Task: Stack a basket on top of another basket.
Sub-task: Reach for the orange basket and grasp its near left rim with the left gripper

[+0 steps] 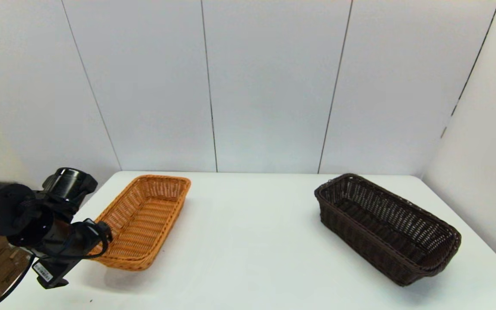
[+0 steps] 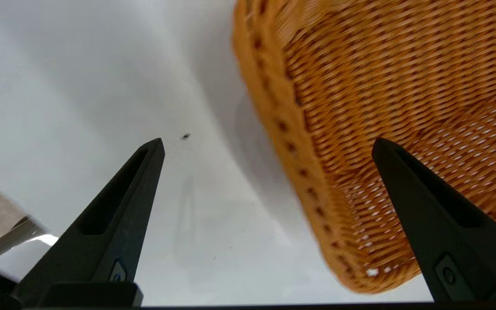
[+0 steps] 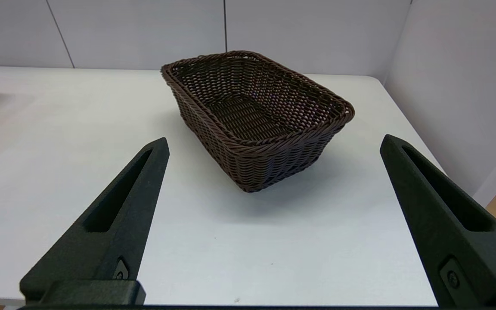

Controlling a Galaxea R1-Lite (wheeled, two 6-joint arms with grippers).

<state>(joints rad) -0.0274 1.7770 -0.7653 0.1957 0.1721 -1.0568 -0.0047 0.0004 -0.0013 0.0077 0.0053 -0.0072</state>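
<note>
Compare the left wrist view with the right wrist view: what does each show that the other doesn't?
Only the left wrist view shows the left end effector, open, straddling the orange basket's near rim. Only the right wrist view shows the dark basket whole, standing apart beyond the open right end effector, plus the wall panels. Both show the white table; the orange basket is just an edge sliver in the right view.

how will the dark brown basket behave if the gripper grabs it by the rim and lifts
The dark brown basket is probably light for its size: its walls are open weave and it is empty. It likely holds its shape, with a thick braided rim. Gripped at one end, the long body may tilt down. The right gripper is open and short of it.
</note>
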